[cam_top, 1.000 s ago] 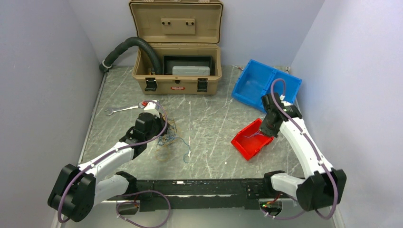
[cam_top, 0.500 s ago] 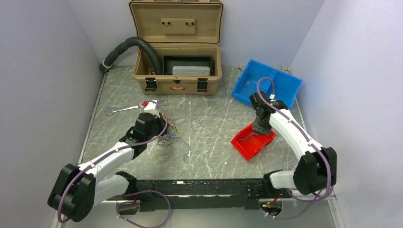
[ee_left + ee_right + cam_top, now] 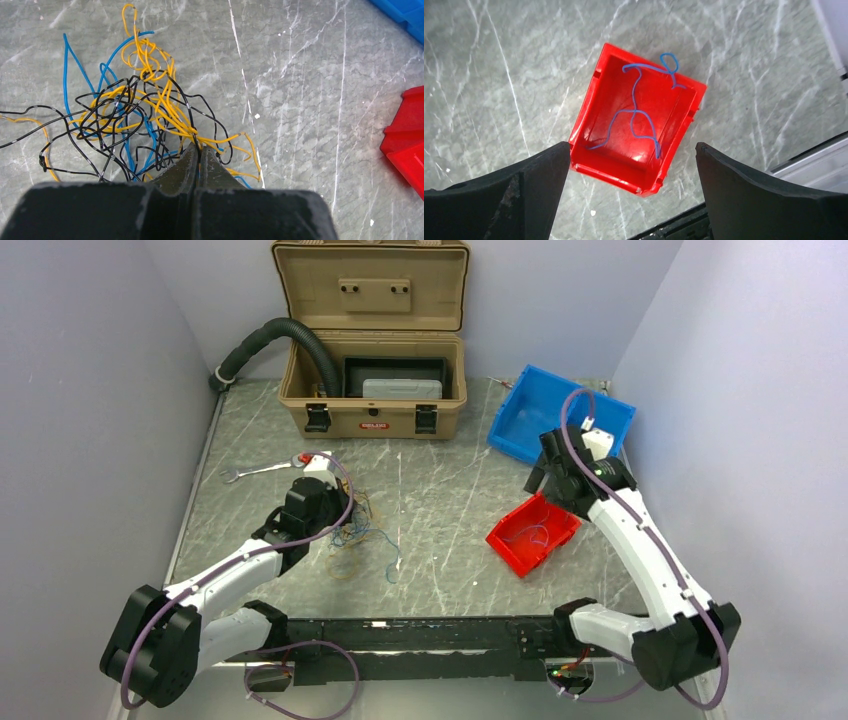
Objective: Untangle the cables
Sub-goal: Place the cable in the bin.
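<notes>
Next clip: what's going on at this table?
Two robot arms are sorting out a tangle of thin wires, blue, yellow and black, lying on the marble table. The left gripper is shut at the tangle's near edge, where yellow strands meet its tips; whether it pinches any is unclear. The right gripper hangs open above a red bin, in which a single blue wire lies loose.

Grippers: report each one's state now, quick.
Left gripper: closed, apparently pinching strands at the edge of the cable tangle.
Right gripper: open, holding nothing, above the red bin with a blue cable inside.
</notes>
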Controlling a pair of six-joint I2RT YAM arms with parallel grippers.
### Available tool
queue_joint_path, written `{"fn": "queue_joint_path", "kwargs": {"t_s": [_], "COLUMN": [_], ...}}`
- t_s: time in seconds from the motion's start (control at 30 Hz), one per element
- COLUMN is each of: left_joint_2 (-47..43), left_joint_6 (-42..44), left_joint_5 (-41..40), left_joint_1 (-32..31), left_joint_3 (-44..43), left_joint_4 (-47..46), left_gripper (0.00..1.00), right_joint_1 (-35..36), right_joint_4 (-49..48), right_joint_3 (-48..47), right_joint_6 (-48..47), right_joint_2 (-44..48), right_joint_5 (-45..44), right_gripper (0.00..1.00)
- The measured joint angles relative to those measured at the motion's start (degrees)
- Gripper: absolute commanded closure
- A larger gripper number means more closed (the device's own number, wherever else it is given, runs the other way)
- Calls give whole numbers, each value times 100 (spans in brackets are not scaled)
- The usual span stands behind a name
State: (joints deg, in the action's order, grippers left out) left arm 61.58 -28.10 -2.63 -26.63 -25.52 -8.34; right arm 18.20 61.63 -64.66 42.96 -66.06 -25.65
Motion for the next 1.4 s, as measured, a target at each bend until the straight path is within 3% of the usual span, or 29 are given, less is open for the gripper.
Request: {"fn": "queue_joint_path", "kwargs": {"t_s": [0.13,0.27,0.47,0.67,0.83,0.97,1.07,1.4], "left_joint_2": [0,0,2,0,0,0,0,0], "left_joint_6": [7,61,199,291,299,299,302,323], "left_joint_5": [48,278,704,901,925,929,929,890], "left_joint_1": [-13,-35,-129,-197,-210,-221,-229,-234], "left_joint_3": [0,0,0,0,0,0,0,0], "left_joint_4": [-11,-87,-234,-332,-341,-341,-341,-330], "left_gripper": [100,100,100,100,100,100,100,100], "right_joint_1": [-160,-260,227,382,-820,-1508,-1598,-2225], "right_joint_4": [-48,-822,-1882,-1853,-1696,-1827,-1934,-2627], "right_joint_3": [-44,306,824,824,831,942,1027,1604], "right_joint_6": [-264,-723,-1071,-859,-817,-850,-850,-846], "right_joint_2": [232,601,992,452,533,619,437,-125], "right_joint_5": [-2,1036,2326,1392,638,481,444,518], "right_gripper": [20,23,24,22,26,29,35,36]}}
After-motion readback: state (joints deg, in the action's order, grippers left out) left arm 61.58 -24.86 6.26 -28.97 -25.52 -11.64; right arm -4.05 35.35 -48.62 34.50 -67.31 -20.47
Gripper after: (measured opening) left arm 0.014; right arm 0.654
